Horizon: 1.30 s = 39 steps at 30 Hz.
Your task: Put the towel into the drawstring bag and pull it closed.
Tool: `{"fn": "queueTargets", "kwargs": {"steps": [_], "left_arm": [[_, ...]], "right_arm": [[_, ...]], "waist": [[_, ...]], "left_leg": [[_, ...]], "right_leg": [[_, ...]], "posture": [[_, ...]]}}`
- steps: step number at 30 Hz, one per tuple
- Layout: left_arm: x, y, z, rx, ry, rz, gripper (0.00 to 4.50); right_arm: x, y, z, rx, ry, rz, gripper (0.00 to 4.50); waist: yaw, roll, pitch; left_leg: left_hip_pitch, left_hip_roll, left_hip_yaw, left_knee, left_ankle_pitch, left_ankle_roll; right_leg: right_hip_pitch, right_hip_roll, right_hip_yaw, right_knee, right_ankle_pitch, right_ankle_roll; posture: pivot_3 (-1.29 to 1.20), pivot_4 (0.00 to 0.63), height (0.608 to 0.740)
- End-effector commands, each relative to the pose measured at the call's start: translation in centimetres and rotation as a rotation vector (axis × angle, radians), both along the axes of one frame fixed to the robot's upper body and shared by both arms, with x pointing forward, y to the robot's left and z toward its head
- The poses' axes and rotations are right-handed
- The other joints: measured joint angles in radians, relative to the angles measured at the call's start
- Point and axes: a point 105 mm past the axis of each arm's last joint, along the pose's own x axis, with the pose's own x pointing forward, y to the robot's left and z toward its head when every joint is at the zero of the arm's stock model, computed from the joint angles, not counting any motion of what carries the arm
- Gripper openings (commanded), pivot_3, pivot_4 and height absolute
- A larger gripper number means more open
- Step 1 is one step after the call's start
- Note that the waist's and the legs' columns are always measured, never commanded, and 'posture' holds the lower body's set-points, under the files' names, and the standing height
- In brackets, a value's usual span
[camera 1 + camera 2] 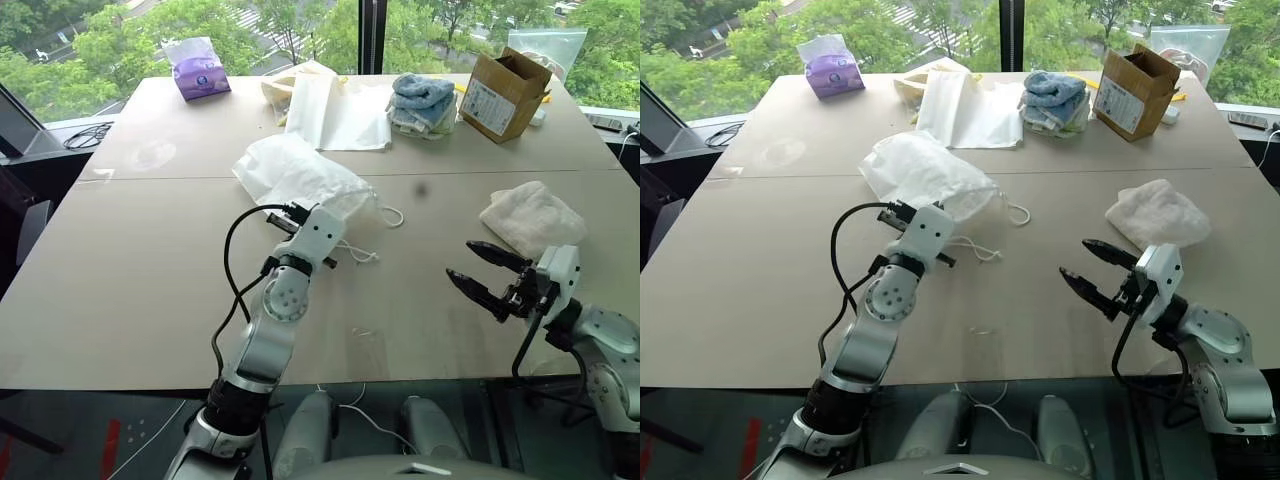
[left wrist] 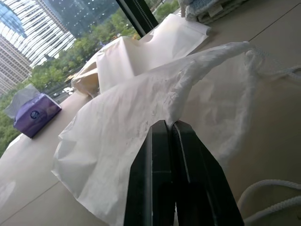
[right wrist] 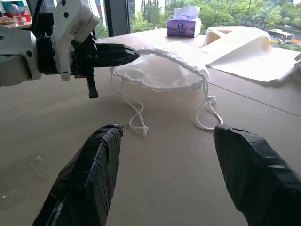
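Note:
The drawstring bag (image 1: 295, 170) is a thin white pouch lying at the table's middle, its mouth facing me, with white cords (image 1: 360, 250) trailing off it. My left gripper (image 2: 170, 125) is shut on the upper edge of the bag's mouth and holds that edge a little off the table, so the mouth gapes, as the right wrist view shows (image 3: 134, 53). The towel (image 1: 530, 215), a small cream-white cloth, lies bunched at the right, just beyond my right gripper (image 1: 460, 260). That gripper is open and empty, pointing toward the bag's mouth with bare table between them.
Along the far edge stand a purple tissue pack (image 1: 200, 72), a flat white bag (image 1: 340, 110), a stack of blue and pale towels (image 1: 425, 100), a cardboard box (image 1: 505, 92) and a clear plastic bag (image 1: 548, 45). A seam runs across the table (image 1: 150, 300).

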Motion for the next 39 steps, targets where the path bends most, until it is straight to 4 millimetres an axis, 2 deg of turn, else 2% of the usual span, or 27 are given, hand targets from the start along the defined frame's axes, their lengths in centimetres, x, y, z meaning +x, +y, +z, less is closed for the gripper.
{"fn": "queueTargets", "kwargs": {"steps": [1,3,6,9,12,13,14,16,21,27,30,33,35,39], "left_arm": [[-0.1,0.3,1.9,-0.056,-0.061,-0.025,0.03],[0.1,0.6,2.2,-0.079,-0.063,-0.025,0.03],[0.3,0.7,2.6,-0.111,-0.064,-0.034,0.03],[0.4,1.0,2.9,-0.196,-0.043,-0.022,0.03],[0.7,1.4,2.8,-0.224,-0.029,-0.009,0.03],[0.7,1.5,2.9,-0.226,-0.029,-0.005,0.03],[0.8,1.7,2.9,-0.224,-0.031,-0.003,0.0],[0.9,2.0,3.0,-0.219,-0.036,0.002,0.0],[0.6,2.4,3.0,-0.213,-0.038,0.012,0.0],[0.3,1.8,3.0,-0.194,-0.028,-0.031,0.0],[0.3,1.8,3.0,-0.191,-0.026,-0.034,0.0],[0.4,1.7,3.0,-0.182,-0.021,-0.045,0.0],[0.4,1.7,3.0,-0.179,-0.019,-0.048,0.0],[0.4,2.0,3.0,-0.174,-0.017,-0.042,0.0]], "right_arm": [[3.0,-3.8,0.6,-0.148,-0.095,-0.335,3.33],[4.5,-6.0,1.0,-0.219,-0.128,-0.504,3.33],[5.9,-8.2,0.8,-0.305,-0.105,-0.626,3.33],[7.4,-10.2,0.0,-0.431,-0.054,-0.688,3.33],[8.5,-11.2,-0.7,-0.423,0.019,-0.703,3.33],[8.9,-11.4,-0.9,-0.379,0.058,-0.695,3.33],[9.3,-11.5,-0.9,-0.348,0.084,-0.681,3.86],[9.7,-11.5,-0.1,-0.301,0.088,-0.657,4.46],[9.8,-11.8,1.7,-0.196,0.112,-0.63,4.46],[10.2,-14.2,2.2,-0.218,0.17,-0.71,4.46],[10.2,-15.5,0.5,-0.282,0.299,-0.748,4.46],[9.7,-16.0,-2.3,-0.286,0.533,-0.753,4.46],[9.5,-15.2,-3.1,-0.235,0.625,-0.703,4.46],[9.7,-13.4,-3.4,-0.116,0.708,-0.615,4.46]], "waist": [[-0.001,0.0,0.0],[-0.003,0.0,0.0],[-0.001,0.0,0.0],[0.0,0.0,0.0],[-0.002,0.0,0.0],[-0.005,0.0,0.0],[-0.006,0.0,0.0],[-0.007,0.0,0.0],[-0.004,0.0,0.0],[-0.003,0.0,0.0],[-0.003,0.0,0.0],[-0.004,0.0,0.0],[-0.003,-0.001,-0.001],[-0.003,-0.002,-0.001]], "left_leg": [[0.0,0.0,0.0,0.0,0.0,0.0],[0.0,0.0,0.002,0.0,0.001,-0.001],[0.0,-0.001,0.002,0.0,0.002,-0.004],[-0.001,-0.001,0.002,0.0,0.002,-0.004],[-0.001,-0.002,0.003,0.0,0.002,-0.004],[-0.001,-0.002,0.002,0.0,0.002,-0.004],[-0.001,-0.001,0.003,0.0,0.002,-0.004],[-0.001,-0.001,0.003,0.0,0.002,-0.004],[-0.002,-0.001,0.003,0.0,0.002,-0.004],[-0.002,-0.001,0.003,0.0,0.002,-0.004],[-0.002,-0.001,0.003,0.0,0.002,-0.004],[-0.002,-0.001,0.003,0.0,0.002,-0.004],[-0.001,-0.001,0.003,0.0,0.002,-0.004],[-0.001,-0.001,0.002,0.0,0.002,-0.003]], "right_leg": [[0.0,0.0,0.0,0.0,0.0,0.0],[-0.001,0.0,0.001,0.0,0.0,0.0],[-0.002,0.0,0.001,0.002,0.0,0.0],[-0.002,0.0,0.001,0.001,0.0,0.0],[-0.002,-0.001,0.002,0.001,0.0,0.0],[-0.002,-0.001,0.002,0.001,0.0,0.0],[-0.003,0.0,0.002,0.001,0.0,0.0],[-0.002,0.0,0.002,0.001,0.0,0.0],[-0.003,0.0,0.002,0.001,0.0,0.0],[-0.003,-0.001,0.002,0.001,0.0,0.0],[-0.003,-0.001,0.002,0.001,0.0,0.0],[-0.002,-0.001,0.002,0.001,0.0,0.0],[-0.002,-0.001,0.002,0.001,0.0,0.0],[-0.001,0.0,0.0,0.0,0.0,0.0]], "posture": [[0.0,0.15,0.74],[0.0,0.15,0.74],[0.0,0.15,0.74],[0.0,0.15,0.74],[0.0,0.15,0.74],[0.0,0.15,0.74],[0.0,0.15,0.74],[0.0,0.15,0.74],[0.0,0.15,0.74],[0.0,0.15,0.74],[0.0,0.15,0.74],[0.0,0.15,0.74],[0.0,0.15,0.74],[0.0,0.15,0.74]]}}
